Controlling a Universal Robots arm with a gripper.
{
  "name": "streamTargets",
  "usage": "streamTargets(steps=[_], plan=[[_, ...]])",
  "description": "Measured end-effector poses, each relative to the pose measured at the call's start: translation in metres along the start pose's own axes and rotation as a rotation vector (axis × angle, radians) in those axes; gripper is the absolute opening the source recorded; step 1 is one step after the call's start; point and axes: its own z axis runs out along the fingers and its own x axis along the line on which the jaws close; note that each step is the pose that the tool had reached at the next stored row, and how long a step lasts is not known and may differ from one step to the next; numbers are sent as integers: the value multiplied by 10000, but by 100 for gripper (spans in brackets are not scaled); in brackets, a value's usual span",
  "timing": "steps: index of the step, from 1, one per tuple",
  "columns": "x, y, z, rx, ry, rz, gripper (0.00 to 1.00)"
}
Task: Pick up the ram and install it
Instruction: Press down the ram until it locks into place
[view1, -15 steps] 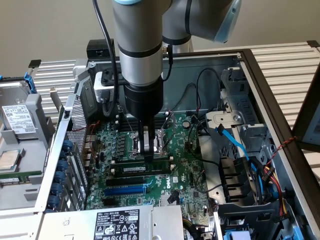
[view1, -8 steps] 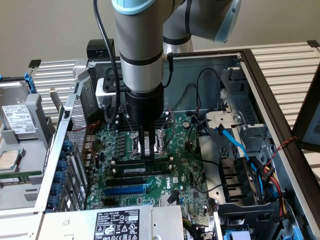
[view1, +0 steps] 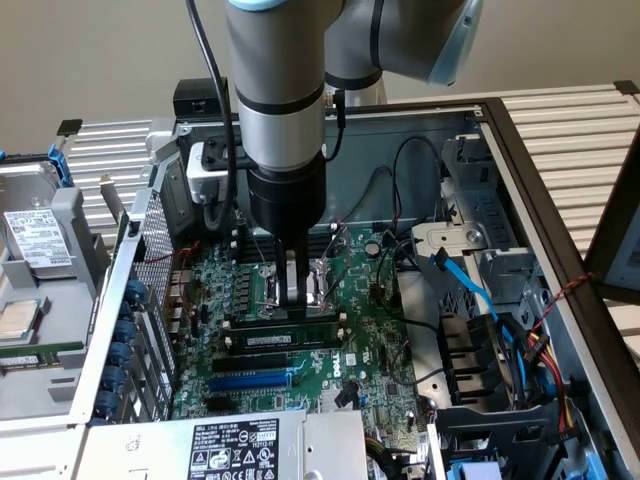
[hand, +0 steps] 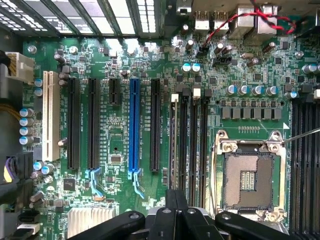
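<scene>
Directly below the pincer (view1: 293, 290), whose black fingers are standing pressed together and holding nothing, the ram (view1: 283, 323), a long thin green circuit-board stick with dark chips, is lying in the black memory slots (view1: 285, 342) of the green motherboard (view1: 365, 350). It is probably seated, though the angle is poor. Just behind the pincer is sitting the square metal processor socket (hand: 248, 177).

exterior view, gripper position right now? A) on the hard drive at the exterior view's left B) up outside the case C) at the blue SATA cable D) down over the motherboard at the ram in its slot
D: the gripper, shut, is down on the ram standing in a black memory slot on the motherboard.
</scene>
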Motion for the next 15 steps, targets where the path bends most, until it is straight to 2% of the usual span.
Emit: streamTargets(steps=[7, 15], plan=[[6, 157, -1, 22, -38, 0, 11], [7, 163, 3, 21, -38, 0, 11]])
